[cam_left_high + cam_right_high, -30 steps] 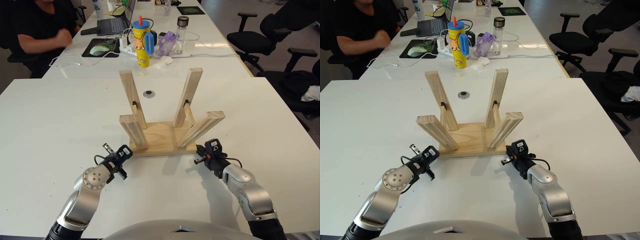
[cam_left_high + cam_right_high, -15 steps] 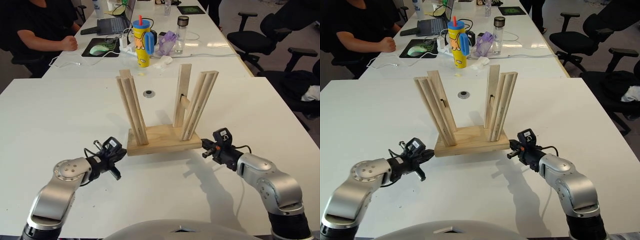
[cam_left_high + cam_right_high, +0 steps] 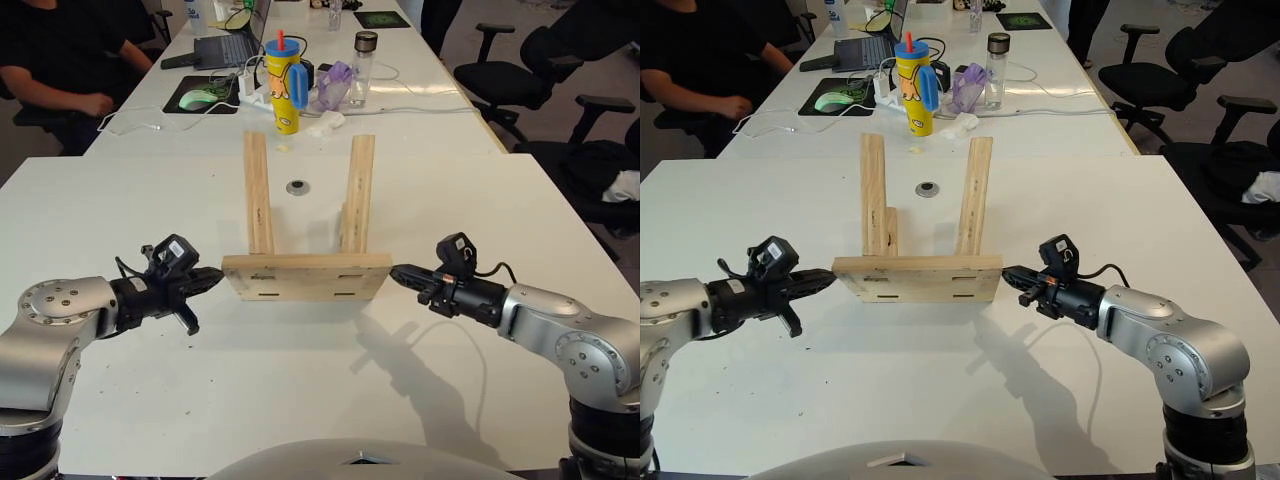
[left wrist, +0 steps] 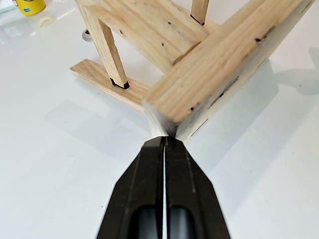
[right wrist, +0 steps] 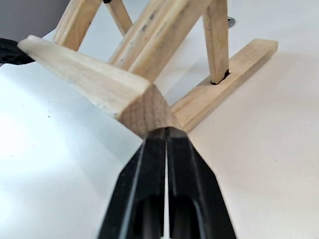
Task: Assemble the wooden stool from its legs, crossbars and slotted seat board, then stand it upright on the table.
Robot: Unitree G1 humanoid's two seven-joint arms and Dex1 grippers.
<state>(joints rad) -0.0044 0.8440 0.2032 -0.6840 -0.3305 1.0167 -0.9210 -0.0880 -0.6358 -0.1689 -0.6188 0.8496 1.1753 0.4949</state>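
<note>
The wooden stool lies tipped over, its slotted seat board on edge and facing me, held just above the white table. Its legs point away from me, the far ends low near the tabletop. My left gripper is shut, its tip pressed against the board's left end. My right gripper is shut too, its tip pushing on the right end. In the left wrist view the closed fingertips touch the board's corner. The right wrist view has the fingertips against the board's end grain.
A round grommet sits in the table between the stool's legs. On the far desk stand a yellow cup, a bottle and a laptop. Office chairs stand at the right. Bare tabletop lies on both sides.
The stool has tipped from seat-down with its legs up to seat on edge with its legs pointing away. Both grippers have risen with the board's ends.
</note>
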